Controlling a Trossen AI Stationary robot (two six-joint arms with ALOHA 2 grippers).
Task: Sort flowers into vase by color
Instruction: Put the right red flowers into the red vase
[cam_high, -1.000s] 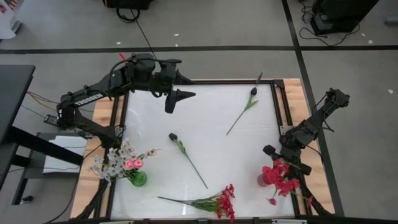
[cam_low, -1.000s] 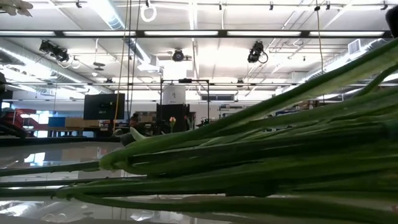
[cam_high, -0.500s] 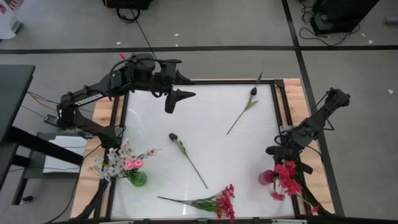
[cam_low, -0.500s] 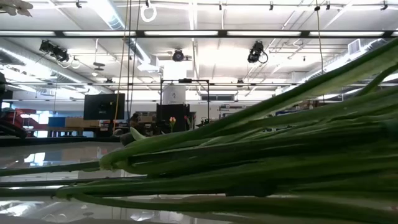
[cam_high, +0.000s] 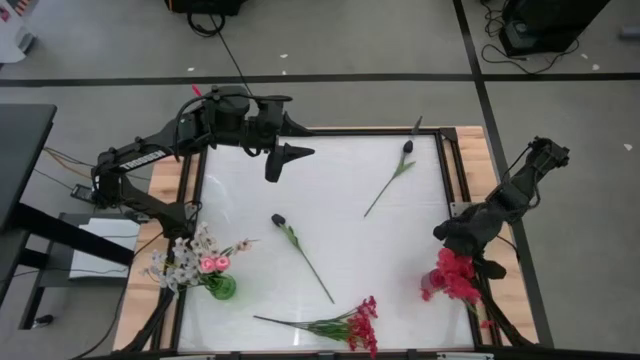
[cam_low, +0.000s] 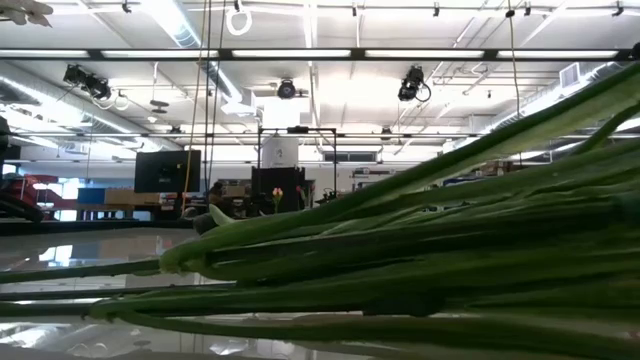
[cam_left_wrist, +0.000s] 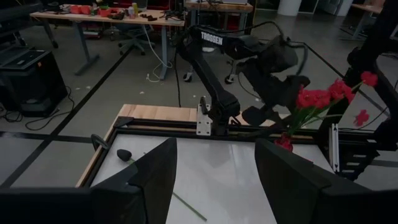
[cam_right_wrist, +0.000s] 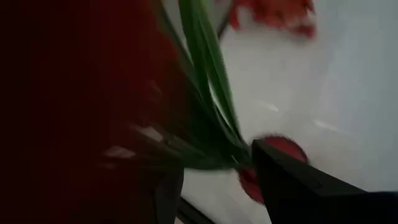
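My right gripper (cam_high: 447, 235) is over the table's near right corner, shut on a red blossom spray (cam_high: 455, 275). The spray's stems slant down to a small red vase (cam_left_wrist: 285, 142) beneath it. In the right wrist view my right gripper (cam_right_wrist: 217, 168) has the green stems between its fingers, above the red vase (cam_right_wrist: 273, 149). My left gripper (cam_high: 283, 158) hangs open over the far left part of the table, touching nothing; my left gripper (cam_left_wrist: 214, 180) looks across at the right arm. A second red spray (cam_high: 340, 325) lies flat along the near edge. Two dark-budded stems (cam_high: 300, 250), (cam_high: 392, 180) lie mid-table. My right gripper pinches the red spray by its green stems (cam_right_wrist: 208, 118), below the blossoms (cam_left_wrist: 323, 96), with its fingers lying across them. The spray is tilted, blossoms upward and toward the table's right. Its lower ends (cam_left_wrist: 288, 132) reach the mouth of the red vase; how deep they sit is hidden.
A green vase (cam_high: 222, 288) with white and pink flowers (cam_high: 190, 260) stands at the near left edge. The white tabletop has a dark frame with wooden strips (cam_high: 470, 160) on each side. In the low view, green stems (cam_low: 400, 260) lie close before the camera and hide most of the table.
My right gripper has moved a little toward the table's right and far edges, taking the red spray with it. The blossoms, which spread toward the near edge, now sit bunched closer under the gripper. The left arm has kept still.
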